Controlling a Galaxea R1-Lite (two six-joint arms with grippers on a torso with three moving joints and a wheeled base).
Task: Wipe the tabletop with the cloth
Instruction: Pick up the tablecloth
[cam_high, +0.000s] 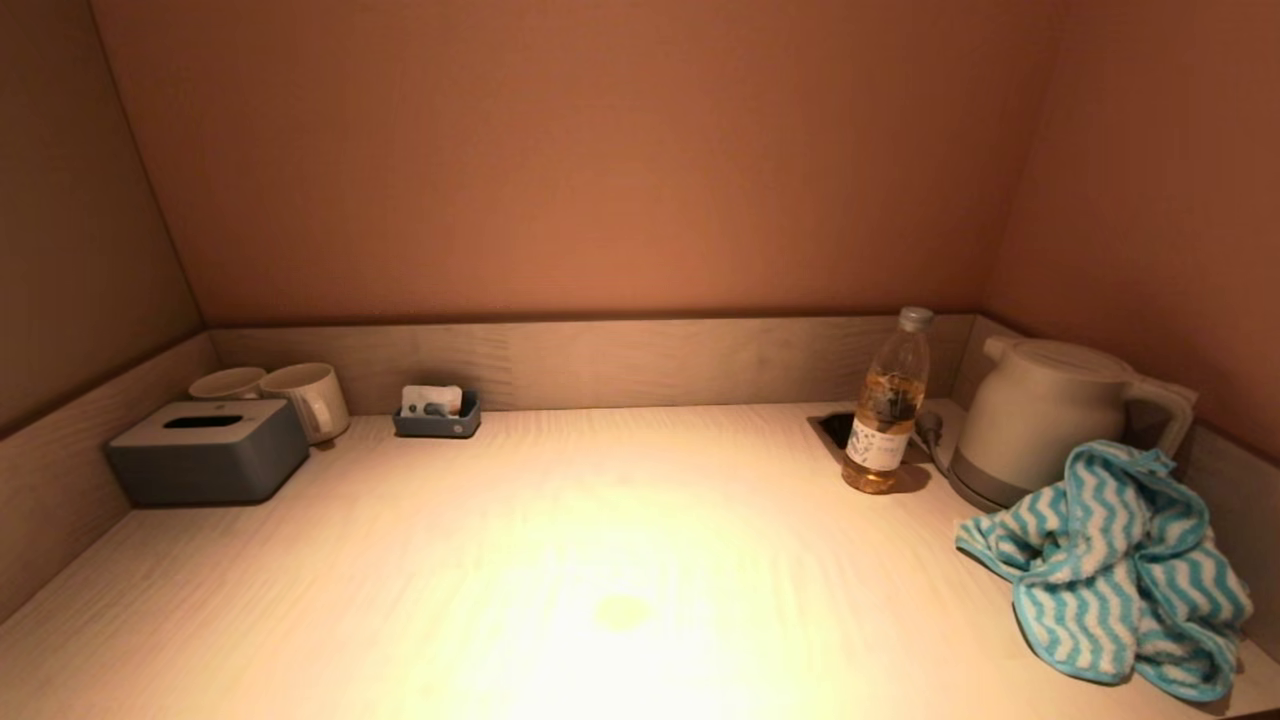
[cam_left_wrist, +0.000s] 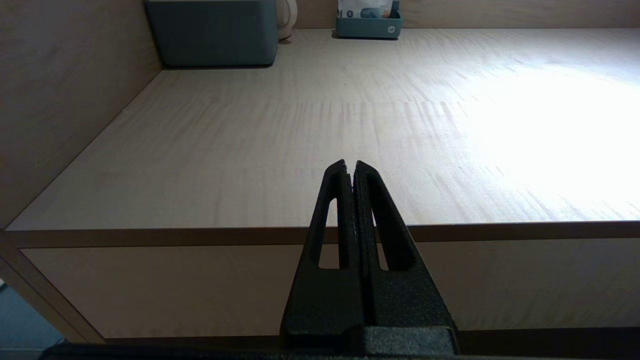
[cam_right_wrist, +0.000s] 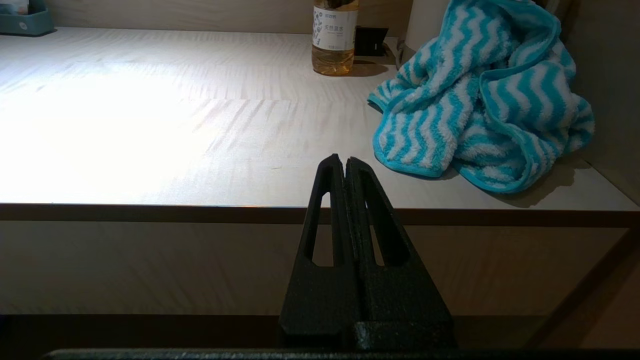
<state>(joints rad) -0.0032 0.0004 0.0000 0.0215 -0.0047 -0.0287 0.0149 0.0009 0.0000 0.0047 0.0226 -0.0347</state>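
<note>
Teal-and-white zigzag cloth (cam_high: 1110, 570) bunched in a loose heap at the desk's (cam_high: 560, 540) front right corner, leaning up against the right side wall, not flattened out at all. Sits just in front of the white kettle (cam_high: 1040, 420), probably dumped there as the starting spot. Amber-filled bottle (cam_high: 888, 405) upright just beside the kettle toward the back edge, next to a dark cutout in the surface. Faint yellowish spot (cam_high: 620, 610) near the middle of the front edge, just glare from the lamp.

Over at the back left corner: grey tissue box (cam_high: 208, 450), two white mugs (cam_high: 300, 395) touching behind it, small grey tray (cam_high: 437, 413) against the back edge. All pushed to the edges, so plenty of open middle for wiping.

Right claw (cam_right_wrist: 345, 161) pressed together, nothing in it, hanging off the front edge above desk level, cloth ahead and off to one side. Left claw (cam_left_wrist: 349, 165) same deal, pressed together and parked off the front edge toward the left corner. Nothing picked up yet, so judging it as barely started; right claw looks like the closer one for the grab
</note>
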